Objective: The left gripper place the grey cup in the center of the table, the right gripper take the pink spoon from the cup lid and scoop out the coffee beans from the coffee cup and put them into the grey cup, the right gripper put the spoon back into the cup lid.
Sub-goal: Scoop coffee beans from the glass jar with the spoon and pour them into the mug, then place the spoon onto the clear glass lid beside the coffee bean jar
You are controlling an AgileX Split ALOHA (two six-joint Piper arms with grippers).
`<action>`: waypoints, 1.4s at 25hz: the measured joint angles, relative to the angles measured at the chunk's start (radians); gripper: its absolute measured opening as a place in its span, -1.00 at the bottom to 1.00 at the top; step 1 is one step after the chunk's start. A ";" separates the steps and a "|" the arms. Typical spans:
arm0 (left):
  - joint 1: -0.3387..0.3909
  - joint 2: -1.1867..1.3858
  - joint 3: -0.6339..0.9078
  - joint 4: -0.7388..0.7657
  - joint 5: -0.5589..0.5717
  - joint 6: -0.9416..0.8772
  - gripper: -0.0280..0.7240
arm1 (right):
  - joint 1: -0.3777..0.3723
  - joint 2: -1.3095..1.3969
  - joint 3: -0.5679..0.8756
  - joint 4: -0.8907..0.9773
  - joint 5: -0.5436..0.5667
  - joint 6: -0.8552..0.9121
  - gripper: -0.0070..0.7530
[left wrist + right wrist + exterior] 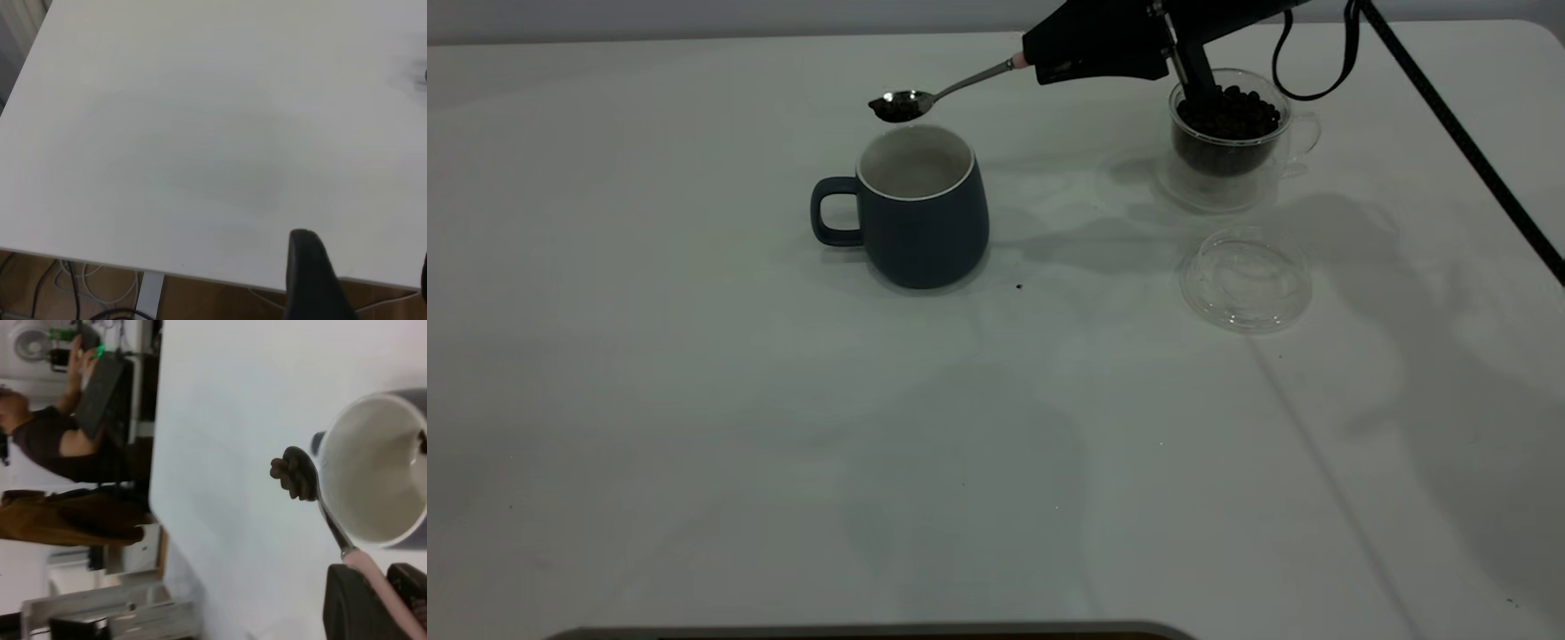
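The grey cup (920, 209) stands near the table's middle, handle to the left, white inside. My right gripper (1040, 62) is shut on the pink handle of the spoon (943, 93). The spoon bowl (898, 106) holds coffee beans and hovers just above the cup's far rim. In the right wrist view the loaded spoon (297, 475) sits beside the cup's open mouth (373, 477). The glass coffee cup (1232, 133) full of beans stands at the back right. The clear cup lid (1247, 278) lies in front of it, empty. The left gripper (363, 280) hangs over the table's edge, open and empty.
A single stray bean (1019, 286) lies on the table right of the grey cup. Black cables (1449, 116) run down at the far right. The table (783, 444) is white.
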 joint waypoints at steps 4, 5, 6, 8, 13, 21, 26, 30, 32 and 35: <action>0.000 0.000 0.000 0.000 0.000 0.000 0.27 | 0.001 0.000 0.000 0.000 -0.039 -0.062 -0.73; 0.000 0.000 0.000 0.000 0.000 0.000 0.27 | 0.001 0.000 0.000 0.000 -0.047 -0.081 -0.73; 0.000 0.000 0.000 0.000 0.000 0.000 0.27 | 0.001 0.000 0.000 -0.001 -0.051 -0.102 -0.73; 0.000 0.000 0.000 0.000 0.000 0.000 0.27 | 0.001 0.000 0.000 -0.009 -0.058 -0.139 -0.73; 0.000 0.000 0.000 0.000 0.000 0.000 0.27 | 0.010 0.000 0.000 -0.028 -0.075 -0.241 -0.73; 0.000 0.000 0.000 0.000 0.000 0.000 0.27 | 0.013 -0.026 0.000 -0.081 -0.129 -0.427 -0.73; 0.000 0.000 0.000 0.000 0.000 0.000 0.27 | 0.021 -0.093 0.000 -0.184 -0.155 -0.452 -0.73; 0.000 0.000 0.000 0.000 0.000 0.000 0.27 | 0.015 -0.171 0.000 -0.298 -0.116 -0.373 -0.73; 0.000 0.000 0.000 0.000 0.000 0.000 0.27 | -0.010 -0.220 0.000 -0.356 -0.035 -0.325 -0.73; 0.000 0.000 0.000 0.000 0.000 0.000 0.27 | -0.086 -0.282 0.017 -0.381 0.092 -0.298 -0.73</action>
